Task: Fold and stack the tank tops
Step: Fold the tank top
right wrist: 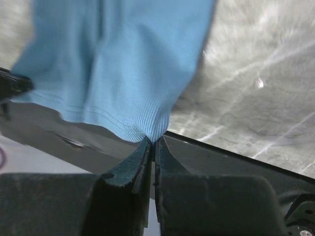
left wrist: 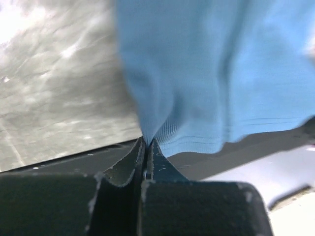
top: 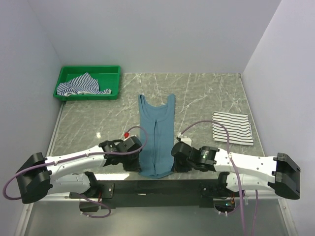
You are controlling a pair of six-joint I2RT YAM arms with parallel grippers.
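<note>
Teal tank top (top: 156,132): centre of frame, flat on grey marbled surface (top: 197,93); long axis vertical in frame, straps toward top, hem toward bottom.
Left pincer (left wrist: 146,147): closed on hem's left corner.
Right pincer (right wrist: 152,145): closed on hem's right corner.
Black-striped white tank top (top: 232,128): folded, right of centre.
Blue-and-white striped tank top (top: 81,84): bunched in green tray (top: 88,69), upper left.

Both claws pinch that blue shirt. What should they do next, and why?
Probably lift the hem together and carry it toward the straps, folding the teal top in half: the left gripper and right gripper are shut on its near corners, sides already folded in.
</note>
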